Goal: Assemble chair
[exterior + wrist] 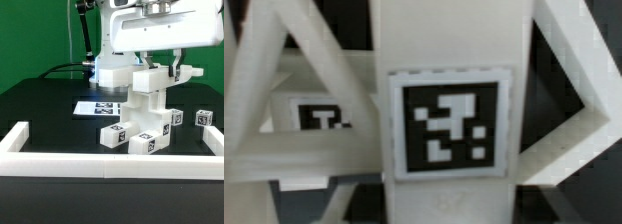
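The gripper (158, 70) is hanging from the white arm (150, 30) over the middle of the black table (40, 100). Its fingers (179, 70) are sitting narrow, pressing in on the top block of the chair (146, 112) from both sides. The chair is standing as a stepped stack of matte white blocks near the centre of the table, a little toward the front edge. Black-and-white tags are showing on its lower pieces.

Behind it, toward the back edge and the exterior view's left, the marker board (100, 105) is lying flat on the table. A small tagged block (205, 118) is sitting apart from the stack, near the table's edge at the exterior view's right. A white border rail (100, 161) is running along the front edge, with shorter rails turning back at both front corners.

In the wrist view an upright white bar (446, 40) of the chair is filling the middle of the picture, carrying a large tag (446, 120) facing the camera. Behind it, slanting white members are crossing, and a second tag (322, 117) is showing on a farther piece, partly blurred
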{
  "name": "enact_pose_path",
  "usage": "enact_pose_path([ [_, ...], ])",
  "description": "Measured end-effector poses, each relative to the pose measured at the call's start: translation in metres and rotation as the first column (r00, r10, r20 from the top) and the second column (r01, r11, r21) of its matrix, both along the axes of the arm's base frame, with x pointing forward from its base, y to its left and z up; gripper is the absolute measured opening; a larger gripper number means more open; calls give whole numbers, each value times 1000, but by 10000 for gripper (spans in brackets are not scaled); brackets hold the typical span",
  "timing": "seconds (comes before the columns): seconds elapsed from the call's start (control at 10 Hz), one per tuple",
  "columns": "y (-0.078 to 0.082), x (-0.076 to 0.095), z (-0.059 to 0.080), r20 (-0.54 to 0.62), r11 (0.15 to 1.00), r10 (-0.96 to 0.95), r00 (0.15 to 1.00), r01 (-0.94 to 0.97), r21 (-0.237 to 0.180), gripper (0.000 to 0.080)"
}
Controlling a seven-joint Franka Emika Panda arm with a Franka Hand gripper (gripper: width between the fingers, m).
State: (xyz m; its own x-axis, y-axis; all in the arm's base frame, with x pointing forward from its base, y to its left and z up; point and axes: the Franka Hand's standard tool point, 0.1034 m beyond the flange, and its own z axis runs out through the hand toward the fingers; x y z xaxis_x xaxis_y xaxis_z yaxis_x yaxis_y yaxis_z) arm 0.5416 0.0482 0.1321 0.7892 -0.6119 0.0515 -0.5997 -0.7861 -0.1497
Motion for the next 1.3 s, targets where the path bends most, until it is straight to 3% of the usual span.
enact_pose_path([
  [1.3,2,1,0,16,1000,-20,1000,20,-2,294],
])
